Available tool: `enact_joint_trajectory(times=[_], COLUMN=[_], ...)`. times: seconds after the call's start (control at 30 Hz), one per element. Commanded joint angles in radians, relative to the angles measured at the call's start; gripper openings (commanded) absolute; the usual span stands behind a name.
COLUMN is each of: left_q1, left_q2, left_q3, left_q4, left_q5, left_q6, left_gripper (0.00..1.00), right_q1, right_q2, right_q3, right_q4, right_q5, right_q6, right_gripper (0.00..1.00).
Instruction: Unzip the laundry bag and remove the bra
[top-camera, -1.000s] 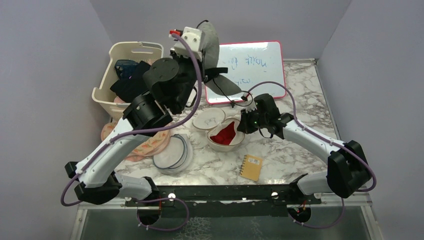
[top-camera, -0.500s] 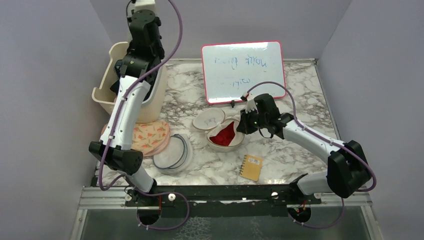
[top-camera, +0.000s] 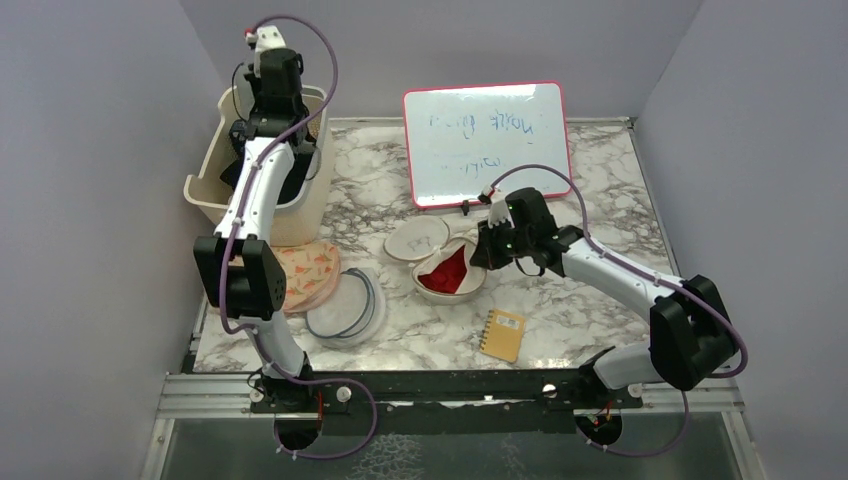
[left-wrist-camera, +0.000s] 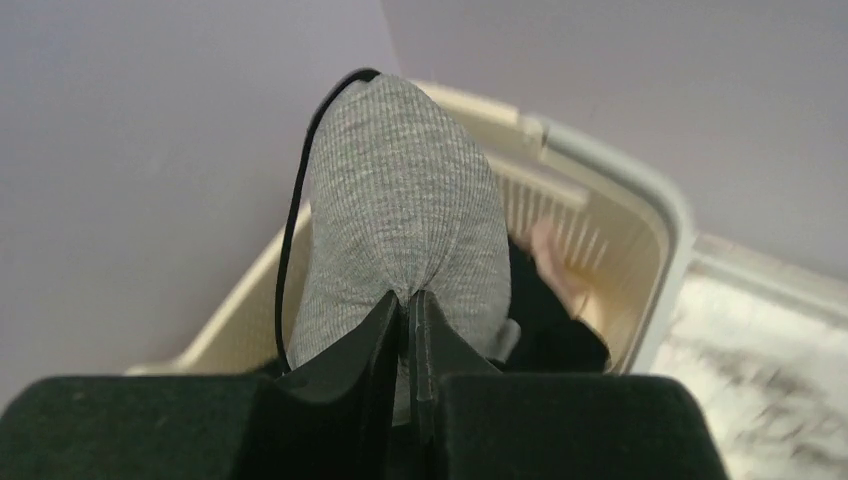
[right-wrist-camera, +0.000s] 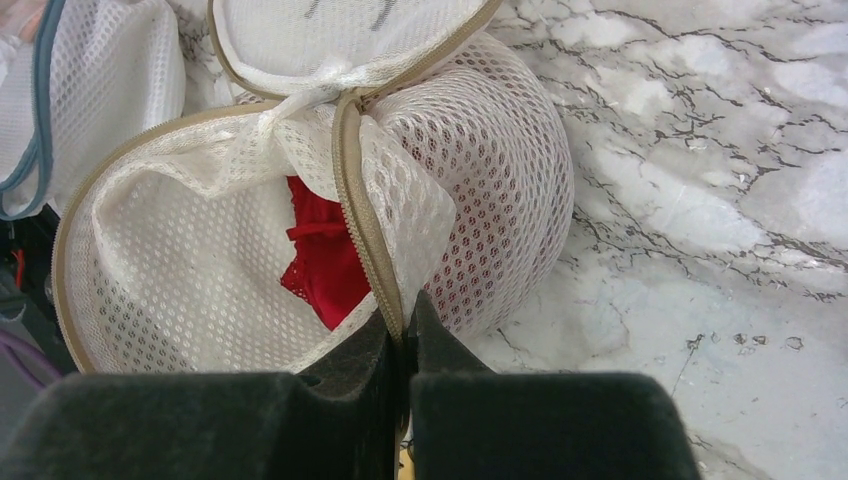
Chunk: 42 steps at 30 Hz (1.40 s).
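Upper left of top view: pinching grey ribbed bra (left-wrist-camera: 400, 210) in left gripper (left-wrist-camera: 408, 296), jaws closed on its lower edge, hanging right above cream basket (left-wrist-camera: 610, 190). Reads as drop-off spot for the removed item.

Centre of frame: laundry bag (top-camera: 450, 272) on bench (top-camera: 610, 170), unzipped, lid (right-wrist-camera: 300, 40) flipped back. Pinning zipper rim (right-wrist-camera: 355, 200) with right gripper (right-wrist-camera: 405, 305), jaws tight on the tape, likely to keep the mouth open and stop the bag sliding. Red fabric (right-wrist-camera: 325, 265) inside; can't tell what it is.
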<state>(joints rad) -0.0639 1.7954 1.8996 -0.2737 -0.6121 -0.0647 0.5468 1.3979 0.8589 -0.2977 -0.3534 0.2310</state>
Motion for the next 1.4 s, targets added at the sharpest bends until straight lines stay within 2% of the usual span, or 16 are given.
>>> enact_joint_trajectory(times=[0.0,0.13,0.2,0.23,0.33,0.37,0.43,0.5,0.6,0.7,0.93,1.03,1.17,1.27,1.37], left_q1=[0.051,0.109,0.133,0.138,0.139,0.139,0.139,0.138,0.124,0.053,-0.321,-0.458,-0.643,-0.811,-0.928], left_q2=[-0.081,-0.194,-0.223,-0.234,-0.269,-0.286,-0.321,-0.367,-0.424,-0.46,-0.537,-0.513,-0.481,-0.465,-0.446], left_q3=[-0.216,-0.434,-0.492,-0.511,-0.558,-0.584,-0.623,-0.67,-0.706,-0.704,-0.857,-0.868,-0.884,-0.897,-0.931], left_q4=[0.01,0.077,0.099,0.1,0.097,0.099,0.102,0.121,0.132,0.142,0.397,0.412,0.383,0.304,0.24], left_q5=[-0.031,-0.02,0.006,0.03,0.092,0.104,0.115,0.139,0.225,0.335,0.606,0.726,0.811,0.757,0.704], left_q6=[-0.089,-0.134,-0.135,-0.132,-0.125,-0.132,-0.149,-0.166,-0.22,-0.22,0.006,0.067,0.197,0.326,0.441], left_gripper=[0.0,0.0,0.0,0.03,0.48,0.59,0.69,0.72,0.72,0.7,0.69,0.67,0.66,0.53,0.3], right_q1=[0.004,0.003,0.004,0.004,0.004,0.003,0.003,0.004,0.003,0.003,0.004,0.003,0.004,0.004,0.004], right_q2=[0.001,-0.012,-0.007,-0.003,-0.003,-0.006,-0.014,-0.024,-0.025,-0.017,-0.064,-0.088,-0.114,-0.12,-0.129], right_q3=[0.005,-0.009,-0.003,0.002,0.008,0.006,-0.002,-0.012,-0.019,-0.026,-0.114,-0.157,-0.222,-0.261,-0.279], right_q4=[0.029,0.035,0.025,0.019,0.008,0.009,0.011,0.014,0.014,0.008,0.051,0.055,0.1,0.141,0.16], right_q5=[-0.047,-0.059,-0.054,-0.051,-0.047,-0.048,-0.055,-0.062,-0.068,-0.068,-0.035,0.006,0.065,0.055,0.051], right_q6=[-0.002,0.001,-0.002,-0.004,-0.001,0.004,0.014,0.02,0.033,0.044,0.084,0.093,0.111,0.122,0.119], right_gripper=[0.01,0.01,0.01,0.01,0.01,0.01,0.01,0.01,0.01,0.01,0.01,0.01,0.01,0.01,0.01])
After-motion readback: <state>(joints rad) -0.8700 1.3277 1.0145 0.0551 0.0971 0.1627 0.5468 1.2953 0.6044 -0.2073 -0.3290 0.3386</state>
